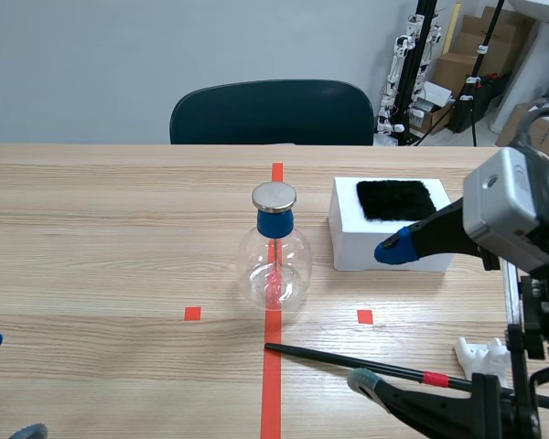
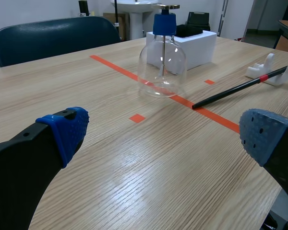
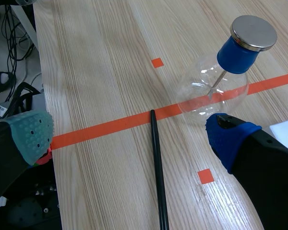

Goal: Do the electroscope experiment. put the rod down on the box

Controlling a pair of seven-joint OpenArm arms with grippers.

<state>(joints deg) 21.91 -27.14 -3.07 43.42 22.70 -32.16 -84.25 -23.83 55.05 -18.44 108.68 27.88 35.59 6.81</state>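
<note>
The black rod [image 1: 366, 361] lies on the table [image 1: 101, 238], not on the box. It is on the robot's side of the glass flask [image 1: 274, 265], with its bare tip on the orange tape line that runs under the flask. From there it slants away from the flask toward the right arm's side, where its red-banded part meets a small white holder [image 1: 480, 355].

The right gripper [image 1: 377, 314] hangs over the rod with its fingers spread wide and nothing between them. The blue-padded finger is on the flask's side and the grey-green one is on the robot's side of the rod.

The flask stands upright on the tape line, with a blue collar and a flat metal cap. The white box [image 1: 352, 247] sits just beside the flask, on the right arm's side, with a black patch of cloth [image 1: 395, 198] on top.

The left gripper [image 1: 5, 389] is well apart from the flask, low on the left arm's side, wide open and empty. A dark chair [image 1: 270, 110] stands beyond the flask, past the table's far edge.
</note>
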